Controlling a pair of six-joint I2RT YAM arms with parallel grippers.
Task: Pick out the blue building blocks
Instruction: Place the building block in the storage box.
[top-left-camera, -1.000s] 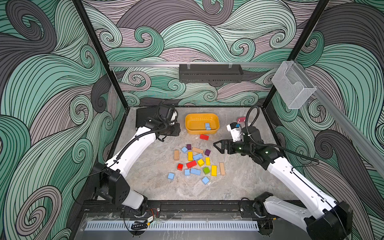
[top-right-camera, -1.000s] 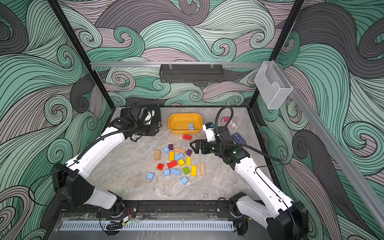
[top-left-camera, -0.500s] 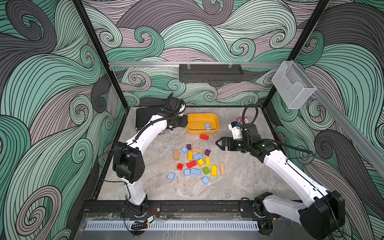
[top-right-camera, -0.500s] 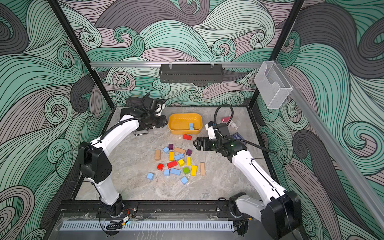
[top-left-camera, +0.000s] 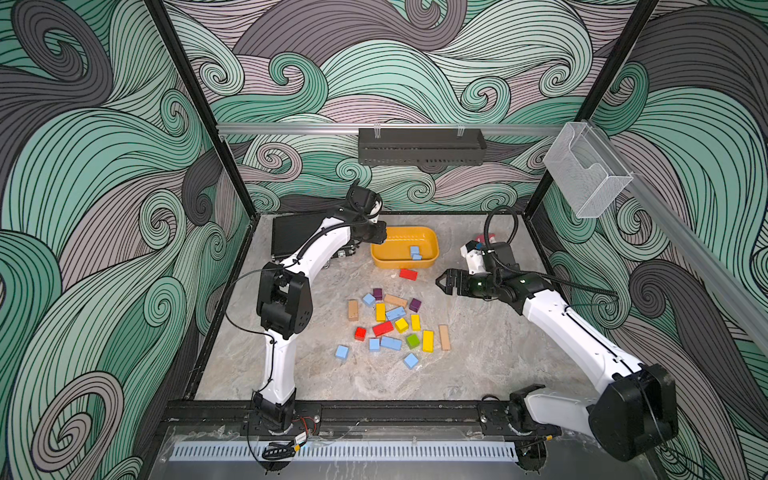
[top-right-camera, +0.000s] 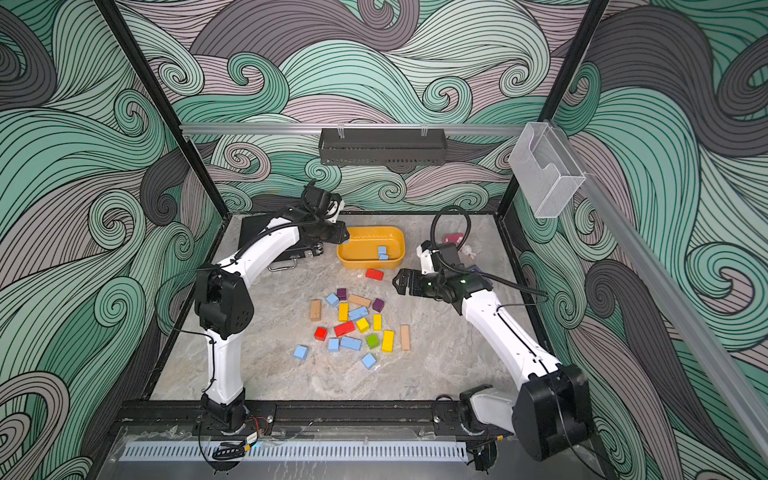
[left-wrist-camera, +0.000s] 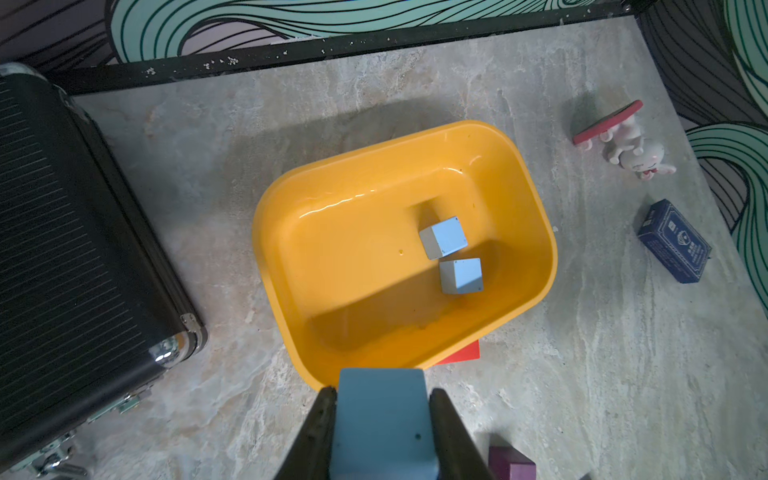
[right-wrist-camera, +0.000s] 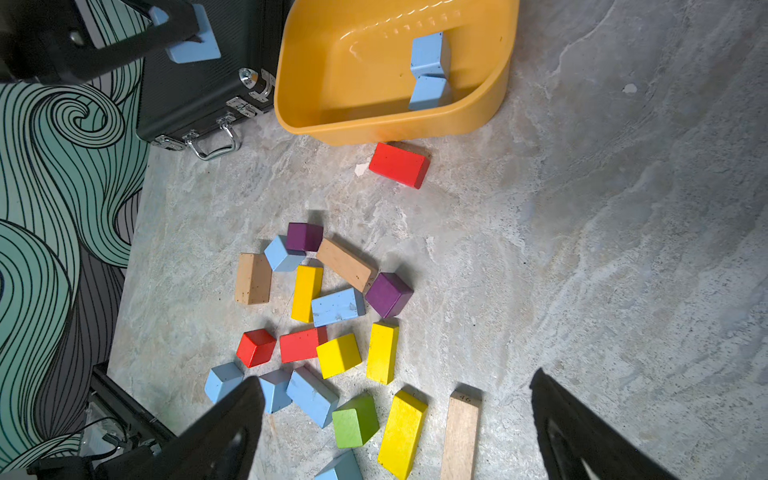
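Around my workcell: swirl-patterned green-grey walls (top-left-camera: 415, 62), marbled grey floor (top-left-camera: 478, 374), black shelf (top-left-camera: 422, 146) upper centre, clear bin (top-left-camera: 586, 174) upper right.

Matte light-blue blocks (right-wrist-camera: 337, 306) mix with red blocks (right-wrist-camera: 399, 164), yellow blocks (right-wrist-camera: 306, 293), purple blocks (right-wrist-camera: 388, 294), one green block (right-wrist-camera: 355, 420) and tan blocks (right-wrist-camera: 252, 278) on the grey marbled tabletop (right-wrist-camera: 582, 249), near an orange-yellow tub (left-wrist-camera: 353, 257), a black ribbed case (left-wrist-camera: 62, 249), a navy card packet (left-wrist-camera: 673, 241) and walls (top-left-camera: 104, 166) of teal, mauve and charcoal swirls.

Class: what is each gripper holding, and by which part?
The left gripper pinches a blue block by two opposite sides; the right gripper holds nothing.
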